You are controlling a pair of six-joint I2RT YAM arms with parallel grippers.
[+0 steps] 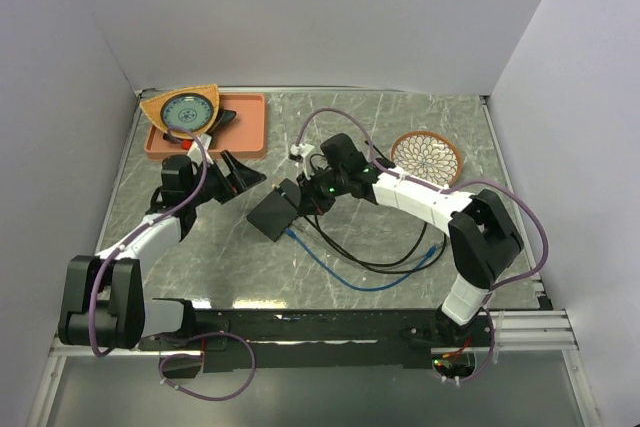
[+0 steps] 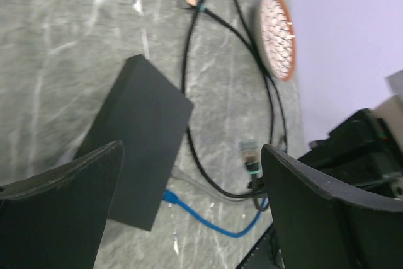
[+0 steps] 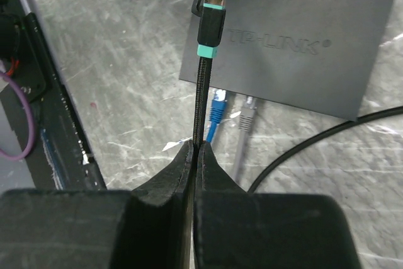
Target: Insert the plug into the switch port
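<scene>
With the right gripper [image 3: 196, 149] clamped on the cable [image 3: 201, 92] behind the plug [image 3: 211, 20], left gripper [image 2: 192, 149] wide open and empty, square the plug to a free port on the switch [image 3: 296, 36] at the table [image 1: 420, 117] centre, then push straight.

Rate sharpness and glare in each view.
Top view: sharp, evenly lit, faint sheen on the table. Left wrist: soft throughout, switch and open left gripper smeared. Right wrist: plug and switch logo crisp, right gripper clamping the cable blurred, glare streaks on the table.
</scene>
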